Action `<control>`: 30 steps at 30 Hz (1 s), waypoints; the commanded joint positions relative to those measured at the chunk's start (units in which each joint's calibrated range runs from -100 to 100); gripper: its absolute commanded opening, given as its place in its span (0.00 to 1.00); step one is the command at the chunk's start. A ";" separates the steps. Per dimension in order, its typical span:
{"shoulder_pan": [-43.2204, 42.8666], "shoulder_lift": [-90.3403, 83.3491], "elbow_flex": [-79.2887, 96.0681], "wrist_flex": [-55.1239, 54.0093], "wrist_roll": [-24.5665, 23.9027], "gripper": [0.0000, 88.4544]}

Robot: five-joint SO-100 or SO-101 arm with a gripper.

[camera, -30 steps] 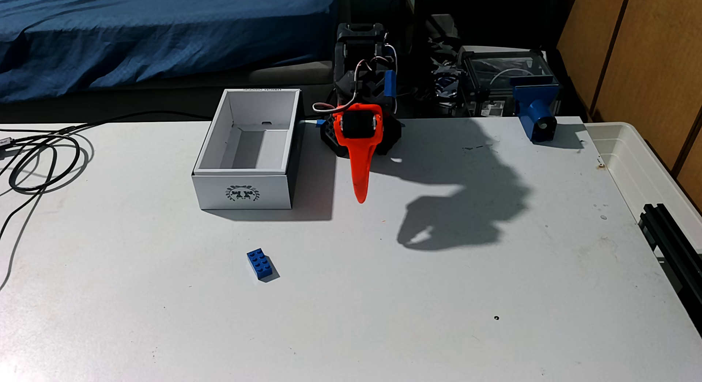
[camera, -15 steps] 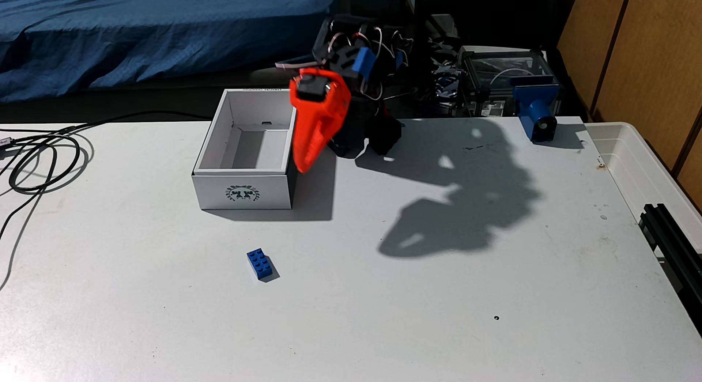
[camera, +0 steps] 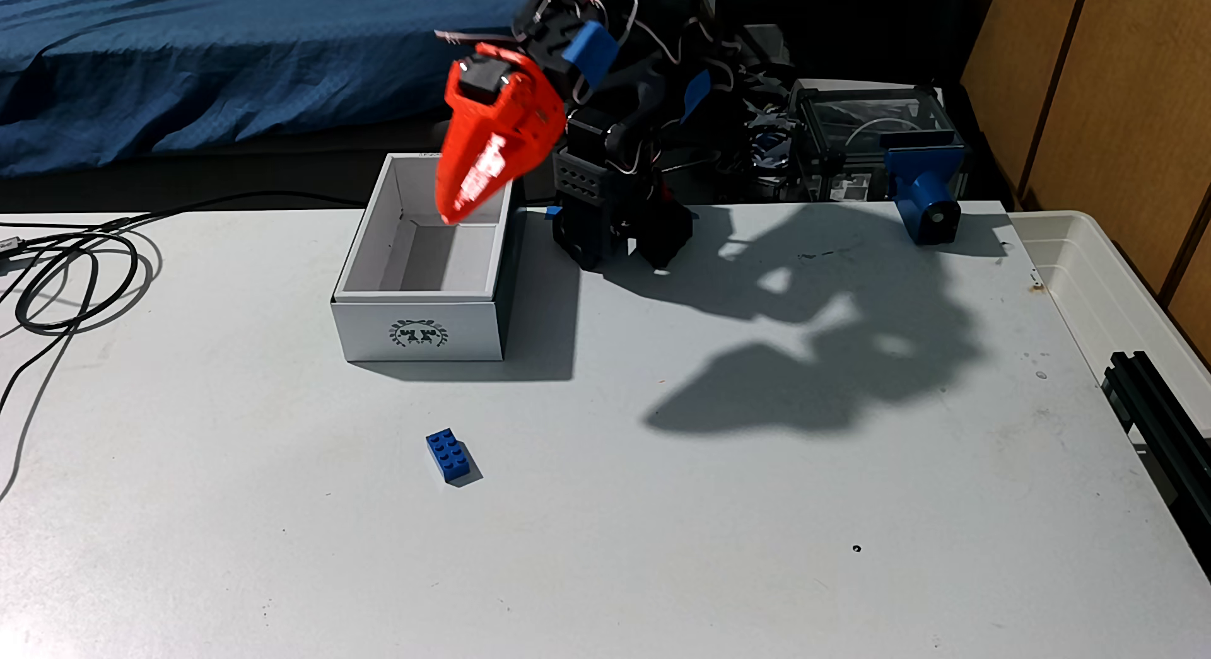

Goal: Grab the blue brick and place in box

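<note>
The blue brick [camera: 453,456] lies studs-up on the white table, in front of the box and a little to its right. The white box [camera: 419,331] stands open-topped with its emblem side facing the camera. My orange gripper [camera: 452,215] hangs high above the box's far right corner, tips pointing down and left. Its fingers lie together with nothing between them, so it looks shut. It is far from the brick, about a box length behind it.
Black cables [camera: 72,272] coil at the table's left edge. A blue printed mount [camera: 927,200] stands at the back right, next to a translucent tub [camera: 1114,292]. A black rail [camera: 1160,410] juts in at the right edge. The arm's base [camera: 622,227] sits to the right of the box.
The arm has risen and swung left, from pointing down at the table right of the box to hanging over the box's far right corner. Brick and box have not moved.
</note>
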 commanded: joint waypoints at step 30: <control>1.90 70.38 -41.45 10.28 -9.23 0.01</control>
